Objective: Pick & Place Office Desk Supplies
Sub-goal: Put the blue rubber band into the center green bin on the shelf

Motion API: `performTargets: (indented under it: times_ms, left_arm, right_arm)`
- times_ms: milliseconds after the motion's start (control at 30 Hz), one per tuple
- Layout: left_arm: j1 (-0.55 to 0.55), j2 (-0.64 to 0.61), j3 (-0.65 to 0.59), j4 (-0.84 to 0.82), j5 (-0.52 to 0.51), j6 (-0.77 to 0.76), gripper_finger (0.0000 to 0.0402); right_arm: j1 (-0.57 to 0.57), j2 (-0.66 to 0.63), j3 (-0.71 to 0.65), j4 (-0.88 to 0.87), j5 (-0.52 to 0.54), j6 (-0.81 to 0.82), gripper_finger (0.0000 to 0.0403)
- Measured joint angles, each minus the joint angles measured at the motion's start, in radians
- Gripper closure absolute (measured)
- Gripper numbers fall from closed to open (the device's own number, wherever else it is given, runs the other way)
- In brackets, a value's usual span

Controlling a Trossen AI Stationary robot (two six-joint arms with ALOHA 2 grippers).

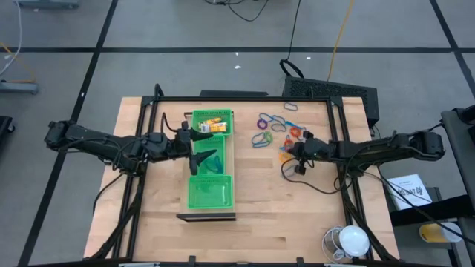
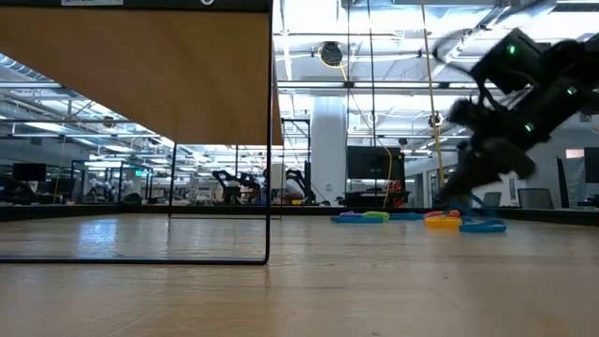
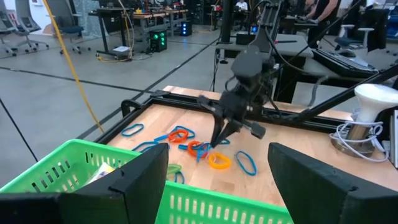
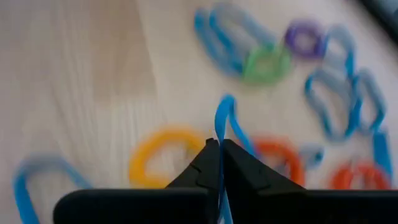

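Note:
Several thin loops in blue, purple, green and orange-red lie on the wooden table at the far right; they also show in the low view. My right gripper is down among them, shut on a blue loop. A long green tray stands left of the middle, with small yellow and orange pieces in its far compartment. My left gripper hovers open above the tray, nothing between its fingers. My right gripper pinches one strand of the blue loop between its two fingertips. The fingers slant down from the table's right side. The loop's bend stands up just past the fingertips, above the orange loop; whether the rest lies on the table cannot be told.
A black frame runs along the table's edges. A black cable curls on the wood beside my right gripper. A white round object with a coiled cord stands at the near right corner. Bare wood lies in front of the tray.

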Motion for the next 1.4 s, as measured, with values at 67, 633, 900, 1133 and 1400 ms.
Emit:
performTargets:
  times_ms: [67,633,900,1133,1400]
  left_arm:
    - [0.0,0.0,0.0,0.0,0.0,-0.01,0.0121]
    - [0.0,0.0,0.0,0.0,0.001,-0.018,0.0121]
    - [0.013,0.0,0.0,0.005,0.001,-0.006,0.0121]
    - [0.032,0.0,0.0,0.006,0.001,-0.037,0.0121]
    - [0.035,0.0,0.0,0.005,0.002,-0.032,0.0121]
  right_arm:
    - [0.0,-0.019,0.006,0.067,-0.002,-0.005,0.04]
    - [-0.014,-0.056,0.008,0.212,-0.129,-0.001,0.0402]
    - [-0.013,-0.055,0.008,-0.023,-0.133,0.155,0.0402]
    - [-0.013,-0.031,-0.017,-0.075,-0.134,0.209,0.0374]
    - [-0.013,-0.045,-0.026,-0.095,-0.136,0.227,0.0251]
